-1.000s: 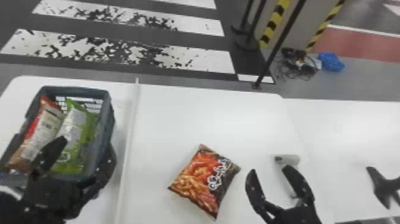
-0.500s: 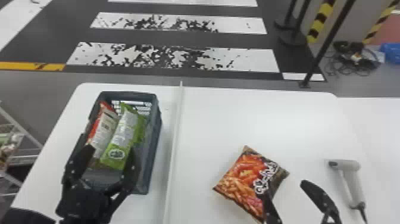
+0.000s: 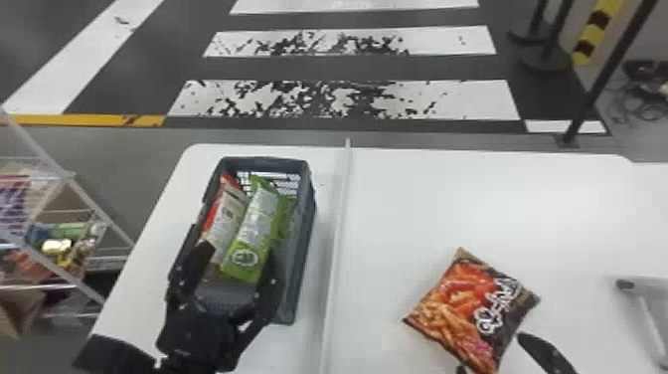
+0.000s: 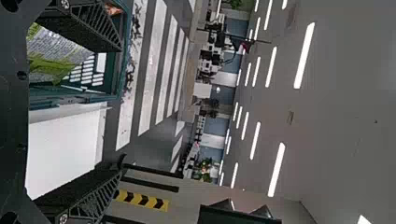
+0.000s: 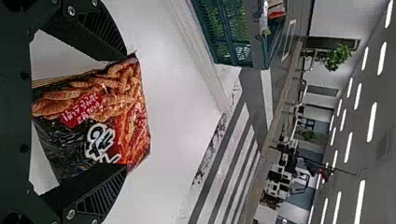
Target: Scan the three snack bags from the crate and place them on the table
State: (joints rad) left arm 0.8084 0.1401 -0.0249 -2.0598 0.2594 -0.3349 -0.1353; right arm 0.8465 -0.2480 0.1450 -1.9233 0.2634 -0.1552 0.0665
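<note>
My left gripper (image 3: 239,251) is open over the near half of the grey crate (image 3: 305,238), its fingers well above the green snack bag (image 3: 256,224). A red and white bag (image 3: 226,219) leans beside that one. In the left wrist view the open left gripper (image 4: 120,109) has the green bag (image 4: 56,53) near its upper finger. My right gripper (image 3: 492,352) is open at the near end of the orange and black snack bag (image 3: 472,308), which lies on the table. In the right wrist view this bag (image 5: 98,112) sits between the spread fingers of the right gripper (image 5: 123,112).
A handheld scanner (image 3: 641,293) lies on the table (image 3: 472,199) at the right. A raised white strip (image 3: 338,238) runs between crate and loose bag. At the far left stands a wire rack (image 3: 74,224) with goods; a dark post (image 3: 596,84) rises beyond the table.
The head view has swung left, bringing the rack into sight. My right gripper has moved left from beside the loose bag, and its fingers now straddle the near end. The left gripper stays over the crate.
</note>
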